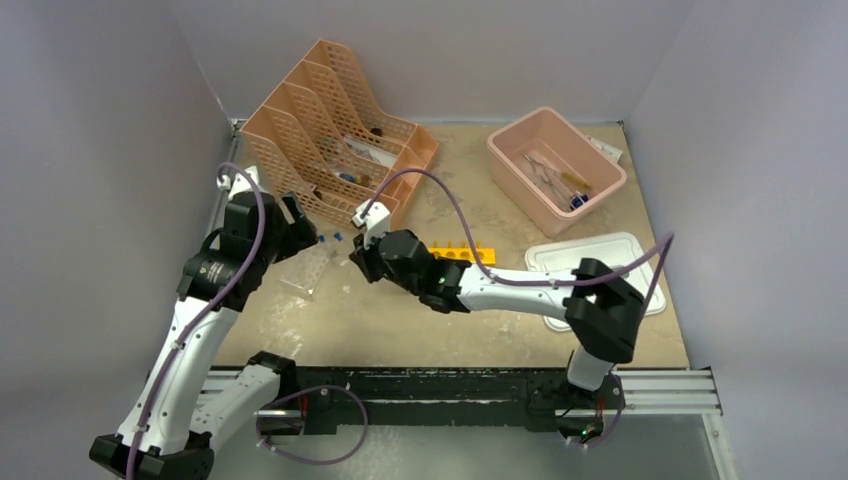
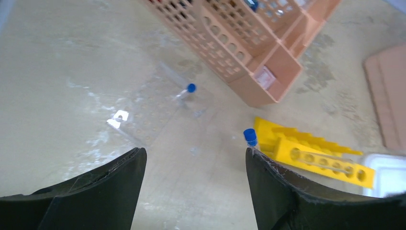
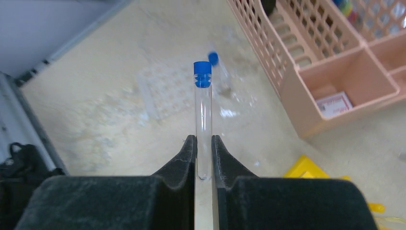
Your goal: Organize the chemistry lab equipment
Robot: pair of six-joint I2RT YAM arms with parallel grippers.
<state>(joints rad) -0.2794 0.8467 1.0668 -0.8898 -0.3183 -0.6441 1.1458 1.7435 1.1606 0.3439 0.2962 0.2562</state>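
Note:
My right gripper (image 3: 204, 139) is shut on a thin clear blue-capped tube (image 3: 203, 115) and holds it above the table, cap pointing away from the wrist. A second blue-capped tube (image 3: 218, 72) lies on a clear plastic sheet (image 3: 165, 88) beyond it, and also shows in the left wrist view (image 2: 186, 92). The yellow test-tube rack (image 1: 465, 255) lies on the table just right of my right gripper (image 1: 362, 252). My left gripper (image 2: 194, 158) is open and empty, above the table near the sheet (image 1: 305, 270). Tongs are not visible.
The peach mesh organizer (image 1: 330, 140) stands at the back left, close behind both grippers. The pink tub (image 1: 555, 170) with small items is at the back right. Its white lid (image 1: 600, 265) lies in front of it, partly under my right arm.

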